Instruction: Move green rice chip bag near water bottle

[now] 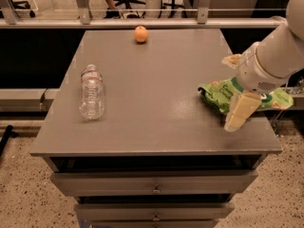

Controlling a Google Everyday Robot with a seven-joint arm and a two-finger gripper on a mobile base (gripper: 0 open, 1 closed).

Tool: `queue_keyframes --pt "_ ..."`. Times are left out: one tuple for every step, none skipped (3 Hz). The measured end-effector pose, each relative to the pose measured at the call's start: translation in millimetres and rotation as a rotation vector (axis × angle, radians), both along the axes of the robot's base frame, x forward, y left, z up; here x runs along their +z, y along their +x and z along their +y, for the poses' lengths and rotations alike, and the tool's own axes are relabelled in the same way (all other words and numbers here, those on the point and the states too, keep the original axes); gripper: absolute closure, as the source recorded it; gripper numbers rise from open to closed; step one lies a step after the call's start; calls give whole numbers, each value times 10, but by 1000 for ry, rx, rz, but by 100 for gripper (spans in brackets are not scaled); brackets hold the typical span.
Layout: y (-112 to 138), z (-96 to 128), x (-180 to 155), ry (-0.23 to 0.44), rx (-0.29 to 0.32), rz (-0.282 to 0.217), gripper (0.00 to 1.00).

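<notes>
The green rice chip bag [217,93] lies crinkled near the table's right edge. The water bottle [91,91] lies on its side at the left of the table, far from the bag. My gripper [236,87] reaches in from the right and sits over the middle of the bag. It is open, with one cream finger [241,111] on the bag's near side and the other fingertip [232,60] on its far side. The arm hides the bag's middle.
A small orange fruit [140,33] sits at the back centre of the grey table [156,84]. Drawers are below the tabletop. A rail and chairs stand behind the table.
</notes>
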State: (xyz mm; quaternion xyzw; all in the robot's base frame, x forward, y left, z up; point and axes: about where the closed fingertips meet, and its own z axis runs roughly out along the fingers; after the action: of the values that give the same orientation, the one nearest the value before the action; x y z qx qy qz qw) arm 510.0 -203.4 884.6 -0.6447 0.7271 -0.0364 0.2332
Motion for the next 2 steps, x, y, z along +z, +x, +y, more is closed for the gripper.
queue_keyframes --pt "90 -103 -108 -14 17 -37 0" --pt "153 -209 -189 -28 24 -57 16"
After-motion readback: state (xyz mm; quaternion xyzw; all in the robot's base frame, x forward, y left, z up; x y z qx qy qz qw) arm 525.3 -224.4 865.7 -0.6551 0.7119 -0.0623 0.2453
